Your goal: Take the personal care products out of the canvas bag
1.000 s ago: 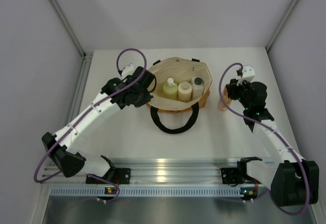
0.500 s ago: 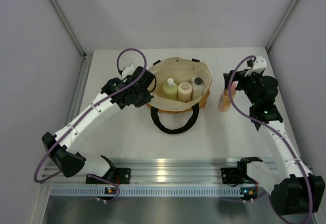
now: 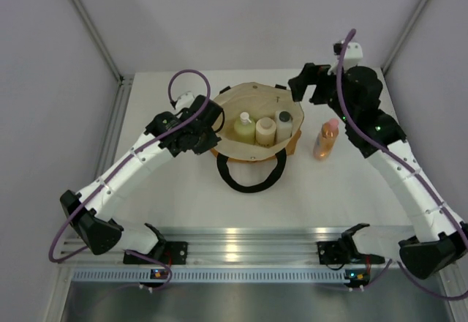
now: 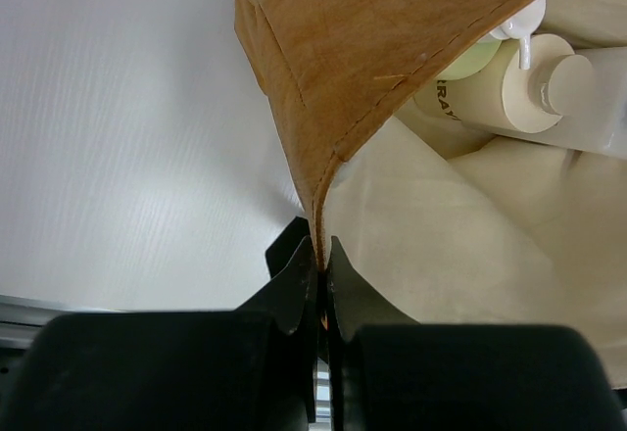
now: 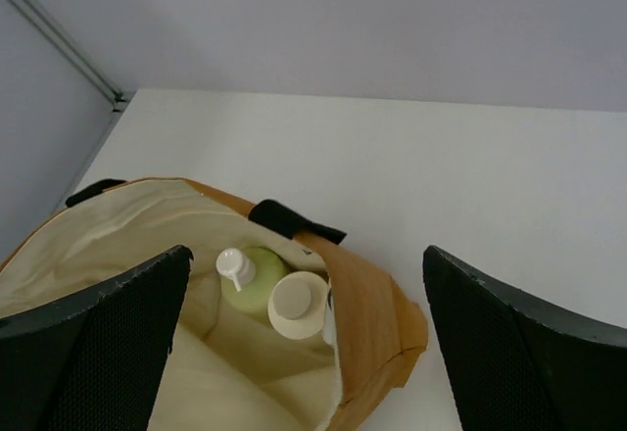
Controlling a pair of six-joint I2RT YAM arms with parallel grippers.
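Canvas bag (image 3: 254, 85) rim sits pinched in left tool (image 4: 320, 255); right tool (image 5: 306, 255) gapes above, orange bottle (image 3: 326, 139) standing alongside.

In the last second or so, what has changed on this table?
The right gripper let go of the orange bottle, leaving it upright on the table right of the canvas bag, then rose and swung left above the bag's far right rim, jaws wide. Unchanged: the left gripper stays clamped on the bag's left rim; yellow-green bottle, cream cylinder and clear bottle remain inside.
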